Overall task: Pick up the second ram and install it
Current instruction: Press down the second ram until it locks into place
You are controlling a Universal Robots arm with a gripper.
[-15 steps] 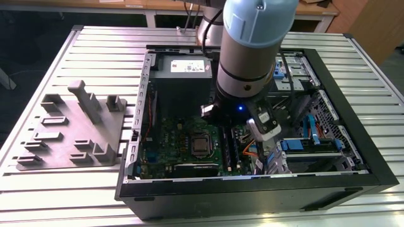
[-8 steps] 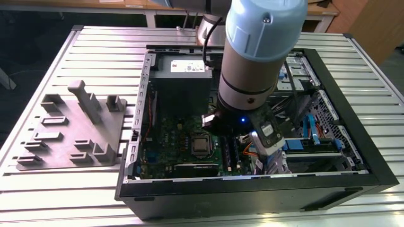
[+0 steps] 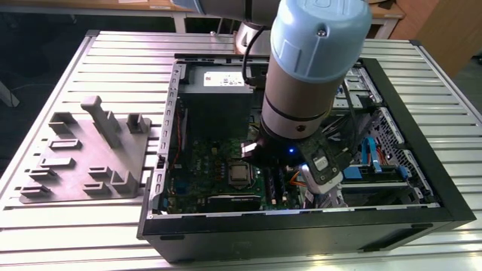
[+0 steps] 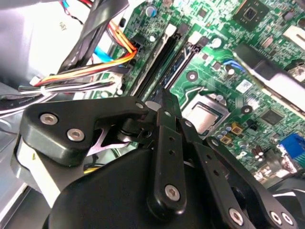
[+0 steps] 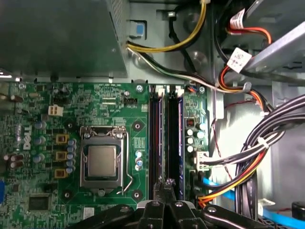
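The ram (image 5: 180,143) sits in a motherboard (image 5: 57,143) slot, apparently seated; the gripper (image 5: 163,183), fingers pinched together on nothing, hovers over the slots; installation looks near complete, needing only a clear retreat.

Second ram (image 5: 156,133), long thin dark stick, on edge in a white-latched motherboard slot
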